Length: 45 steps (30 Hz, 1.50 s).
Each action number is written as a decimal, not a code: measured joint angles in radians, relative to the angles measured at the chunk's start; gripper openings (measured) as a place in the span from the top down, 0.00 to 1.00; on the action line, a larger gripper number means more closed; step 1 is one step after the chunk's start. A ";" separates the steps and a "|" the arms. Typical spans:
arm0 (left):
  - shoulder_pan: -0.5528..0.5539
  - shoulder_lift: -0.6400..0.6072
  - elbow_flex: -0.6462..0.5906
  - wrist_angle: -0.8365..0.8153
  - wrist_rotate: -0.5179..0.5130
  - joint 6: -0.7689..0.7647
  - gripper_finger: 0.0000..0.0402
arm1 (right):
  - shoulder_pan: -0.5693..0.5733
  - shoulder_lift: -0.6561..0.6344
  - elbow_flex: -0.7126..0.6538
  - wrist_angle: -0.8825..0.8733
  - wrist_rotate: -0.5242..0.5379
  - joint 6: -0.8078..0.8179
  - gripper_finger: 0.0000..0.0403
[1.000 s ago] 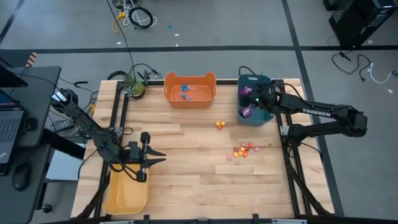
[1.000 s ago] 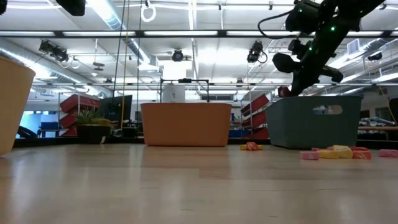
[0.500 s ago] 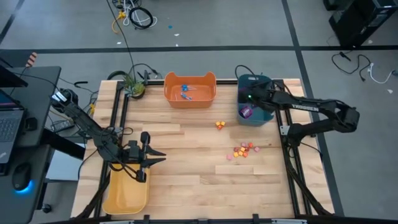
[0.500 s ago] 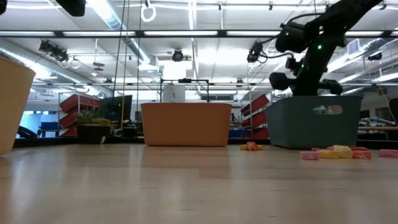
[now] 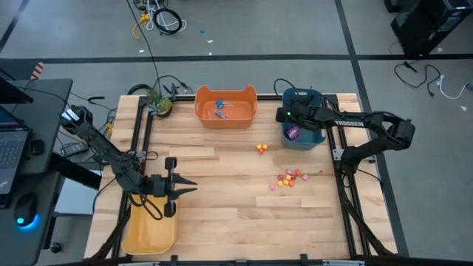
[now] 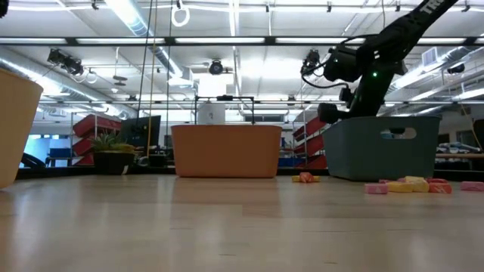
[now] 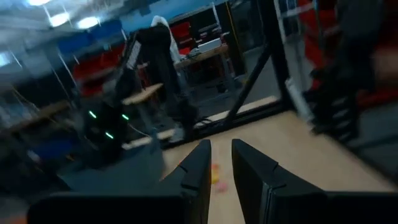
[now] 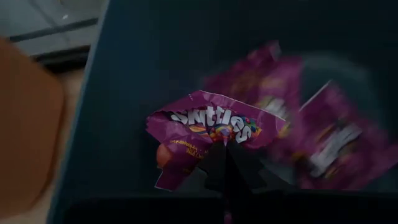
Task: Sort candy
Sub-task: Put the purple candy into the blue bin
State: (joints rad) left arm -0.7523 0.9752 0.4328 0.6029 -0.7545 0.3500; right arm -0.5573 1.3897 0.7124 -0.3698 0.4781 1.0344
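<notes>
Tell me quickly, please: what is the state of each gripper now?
Left gripper: open a little, holding nothing, beside the yellow bin.
Right gripper: shut on a purple packet, over the teal bin.

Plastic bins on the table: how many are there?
3. The orange bin sits at the far edge in the middle, the teal bin at the far right beside it, and the yellow bin at the near left corner, partly under the left arm.

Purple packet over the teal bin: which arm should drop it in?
Right. The right gripper is shut on the purple packet above the teal bin; the left gripper waits by the yellow bin.
</notes>
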 joint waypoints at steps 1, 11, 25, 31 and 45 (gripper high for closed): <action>0.002 0.000 0.000 -0.001 -0.011 0.051 0.83 | 0.006 0.001 0.000 0.000 -0.030 0.018 1.00; 0.077 0.000 0.000 -0.033 0.072 0.142 0.83 | 0.060 -0.007 0.000 0.003 0.016 0.141 1.00; 0.196 0.000 0.000 -0.196 0.189 0.143 0.83 | 0.018 0.004 0.000 0.001 0.048 0.145 1.00; 0.211 0.000 0.000 -0.243 0.189 0.141 0.83 | 0.011 0.033 0.000 0.008 0.056 0.144 1.00; 0.210 0.000 0.000 -0.277 0.191 0.139 0.83 | 0.004 0.064 0.002 0.022 0.054 0.148 1.00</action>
State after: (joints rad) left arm -0.5423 0.9756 0.4331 0.3255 -0.5636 0.4892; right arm -0.5537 1.4537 0.7143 -0.3479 0.5323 1.1824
